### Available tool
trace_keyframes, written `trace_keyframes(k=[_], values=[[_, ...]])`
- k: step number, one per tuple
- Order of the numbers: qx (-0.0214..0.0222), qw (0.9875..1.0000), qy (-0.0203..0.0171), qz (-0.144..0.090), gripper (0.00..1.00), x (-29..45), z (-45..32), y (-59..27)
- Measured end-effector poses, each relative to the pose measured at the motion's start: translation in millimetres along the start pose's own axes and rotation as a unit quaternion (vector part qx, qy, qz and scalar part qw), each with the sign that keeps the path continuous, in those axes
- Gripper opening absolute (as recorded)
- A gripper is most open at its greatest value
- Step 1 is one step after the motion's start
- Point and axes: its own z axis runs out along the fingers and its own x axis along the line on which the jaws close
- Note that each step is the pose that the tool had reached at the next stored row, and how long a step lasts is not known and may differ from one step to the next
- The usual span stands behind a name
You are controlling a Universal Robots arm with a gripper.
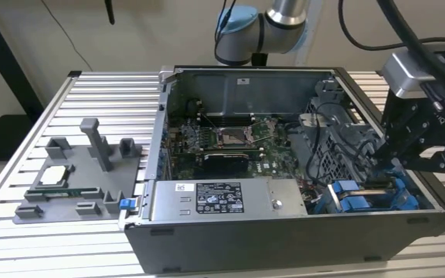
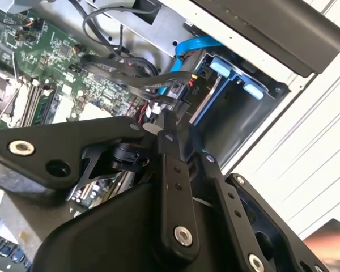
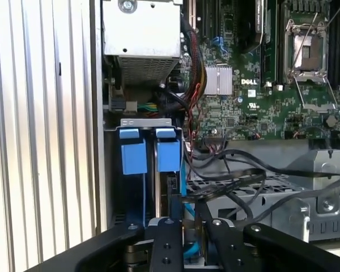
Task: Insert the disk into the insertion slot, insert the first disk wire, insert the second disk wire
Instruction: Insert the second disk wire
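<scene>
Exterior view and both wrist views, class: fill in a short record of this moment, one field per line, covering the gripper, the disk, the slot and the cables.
gripper: low inside the case, at the drive cage
fingers: open and empty, at the disk's end
disk: seated in the bay, blue carrier tabs showing
insertion slot: occupied, at the case's front corner
black cables: draped across the cage

A printed label (image 1: 216,198) sits on the grey power supply box (image 1: 259,192), lower centre of the exterior view, but its print is too small to read. In the first wrist view, white lettering (image 3: 249,82) marks the motherboard (image 3: 260,110).
</scene>
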Motion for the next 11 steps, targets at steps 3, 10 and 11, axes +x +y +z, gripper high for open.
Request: trace_keyframes(k=[3, 10, 11], values=[[0.0000, 1.0000, -0.0001, 0.000, 1.00, -1.1, -6.0, 0.1], [0.0000, 1.0000, -0.0001, 0.000, 1.00, -2.0, -11.3, 0.1], [0.0000, 1.0000, -0.0001, 0.000, 1.00, -2.0, -11.3, 0.1]])
